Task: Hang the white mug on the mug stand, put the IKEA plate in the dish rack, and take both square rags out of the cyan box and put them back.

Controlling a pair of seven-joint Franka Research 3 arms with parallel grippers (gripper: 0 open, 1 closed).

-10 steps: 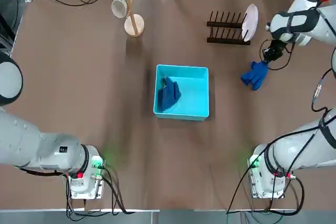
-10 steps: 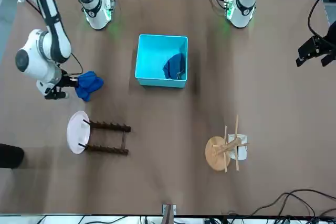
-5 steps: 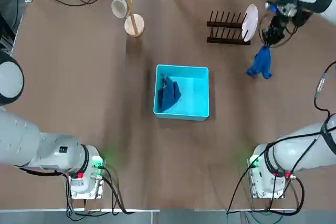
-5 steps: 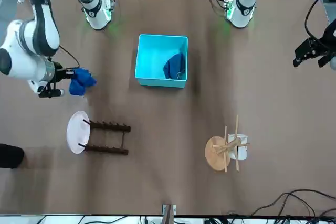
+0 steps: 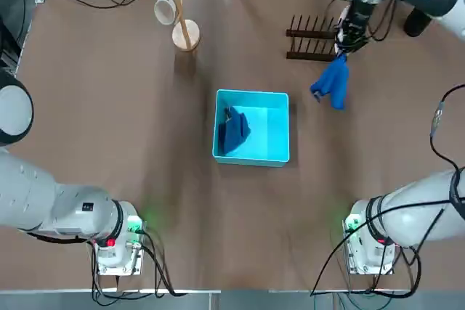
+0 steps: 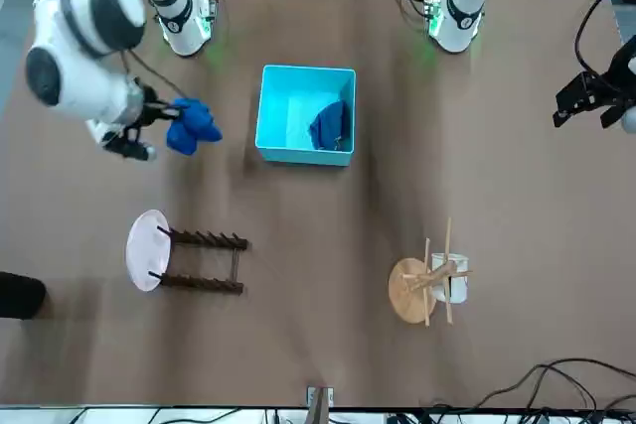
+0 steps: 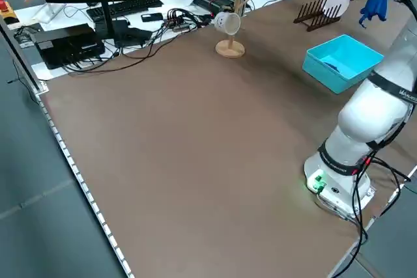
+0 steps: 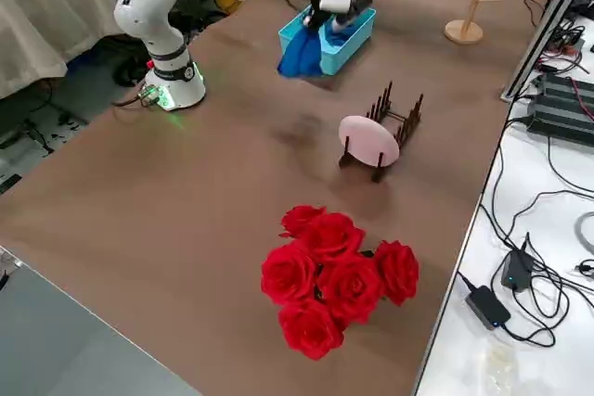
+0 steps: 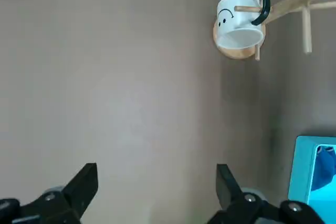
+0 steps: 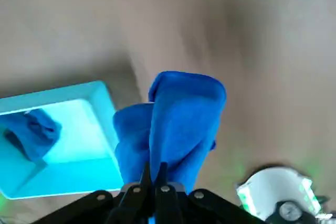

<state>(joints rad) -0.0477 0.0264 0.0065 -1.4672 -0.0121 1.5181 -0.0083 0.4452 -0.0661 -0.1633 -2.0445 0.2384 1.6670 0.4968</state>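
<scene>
cyan box (image 5: 252,127) holds one rag (image 5: 234,131); right gripper (image 5: 340,47) pinches the other rag (image 5: 331,85).

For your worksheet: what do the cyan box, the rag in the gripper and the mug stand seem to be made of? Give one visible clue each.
Cyan box: probably plastic; smooth, evenly coloured thin walls.
Rag, held by the right gripper: soft cloth; it hangs limp in folds.
Mug stand: light unpainted wood, judging by its pale tan disc base, pole and pegs.
</scene>
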